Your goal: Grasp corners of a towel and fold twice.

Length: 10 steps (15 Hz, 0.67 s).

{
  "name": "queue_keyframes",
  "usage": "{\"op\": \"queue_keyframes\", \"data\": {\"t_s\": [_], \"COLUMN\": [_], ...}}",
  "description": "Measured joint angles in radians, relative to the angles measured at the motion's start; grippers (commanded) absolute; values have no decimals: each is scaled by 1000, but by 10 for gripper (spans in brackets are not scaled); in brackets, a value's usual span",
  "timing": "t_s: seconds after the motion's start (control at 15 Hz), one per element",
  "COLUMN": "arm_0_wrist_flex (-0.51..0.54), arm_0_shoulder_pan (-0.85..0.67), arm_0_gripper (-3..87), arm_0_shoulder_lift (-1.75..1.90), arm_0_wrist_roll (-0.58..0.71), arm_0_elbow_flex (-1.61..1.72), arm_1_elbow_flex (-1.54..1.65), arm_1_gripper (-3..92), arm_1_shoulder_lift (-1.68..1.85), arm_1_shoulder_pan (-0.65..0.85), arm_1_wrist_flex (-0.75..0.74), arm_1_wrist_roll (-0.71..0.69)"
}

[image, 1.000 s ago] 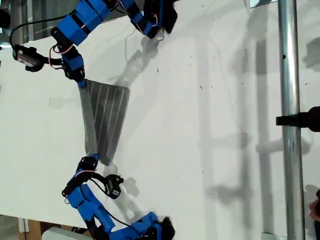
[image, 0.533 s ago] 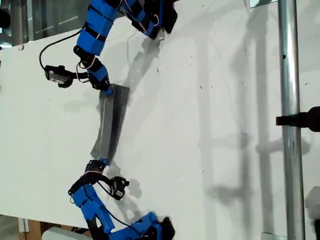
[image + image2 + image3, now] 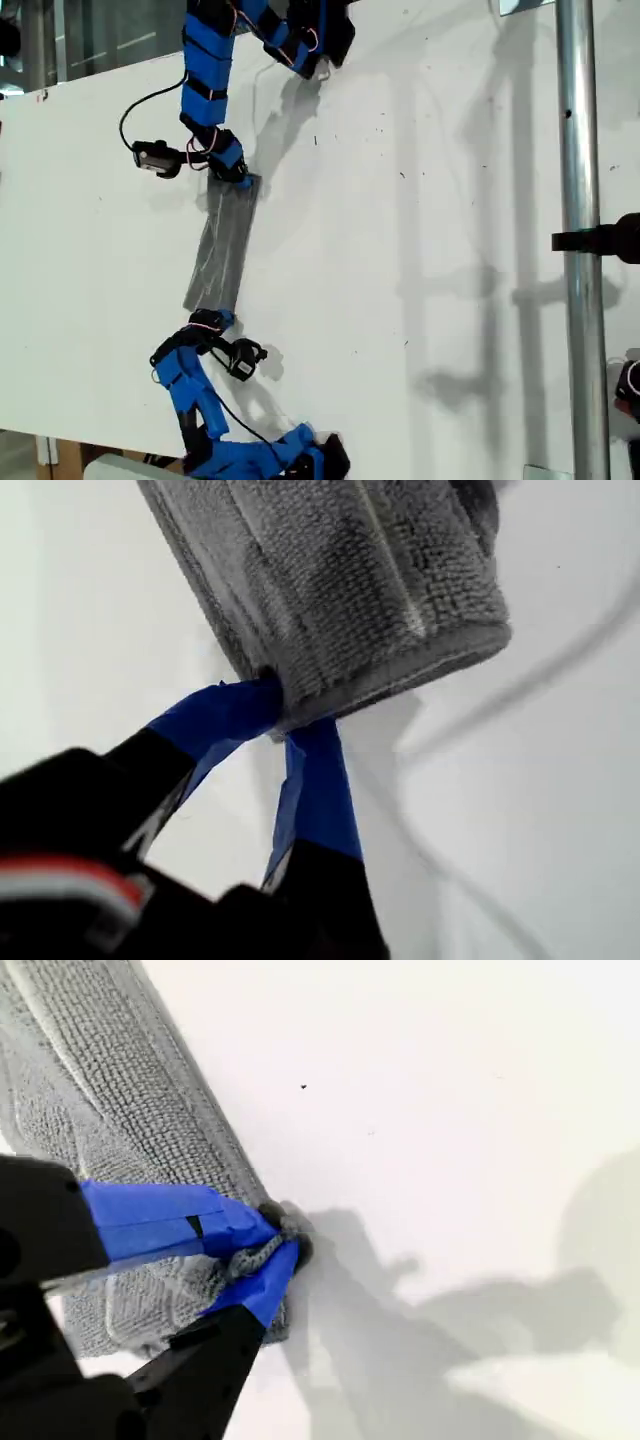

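Note:
The towel (image 3: 222, 245) lies on the white table (image 3: 420, 250) as a narrow grey striped strip, folded lengthwise. My first gripper (image 3: 243, 178) is shut on a corner at the strip's upper end in the exterior view. In the first wrist view its blue-taped gripper (image 3: 280, 715) pinches the towel (image 3: 330, 590) at the doubled edge. My second gripper (image 3: 212, 319) is shut on a corner at the strip's lower end. Its wrist view shows the gripper (image 3: 280, 1235) clamping bunched cloth at the towel (image 3: 110, 1090) corner, flat on the table.
A vertical metal pole (image 3: 578, 240) with a black clamp (image 3: 605, 240) stands at the exterior view's right. The arm bases sit at the top (image 3: 315, 40) and bottom (image 3: 315, 460) of that view. The table's edges run across the exterior view's upper left and lower left.
Both grippers moved toward the exterior view's right, carrying their corners over. The towel went from a wide spread sheet to a narrow folded strip.

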Motion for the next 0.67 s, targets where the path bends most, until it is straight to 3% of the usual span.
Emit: {"op": "queue_keyframes", "data": {"t_s": [0.2,0.27,0.4,0.67], "arm_0_wrist_flex": [86,97,127,173], "arm_0_shoulder_pan": [-20,-29,-40,-46], "arm_0_gripper": [-15,95,192,265], "arm_0_shoulder_lift": [-112,-118,-118,95], "arm_0_wrist_roll": [0,-2,-17,-48], "arm_0_elbow_flex": [-196,-221,-233,-103], "arm_1_elbow_flex": [-121,-163,-186,-101], "arm_1_gripper": [-2,22,275,351], "arm_1_shoulder_lift": [-133,-161,-169,110], "arm_1_shoulder_pan": [43,49,49,80], "arm_1_wrist_flex": [38,61,101,331], "arm_1_wrist_roll": [0,0,0,57]}}
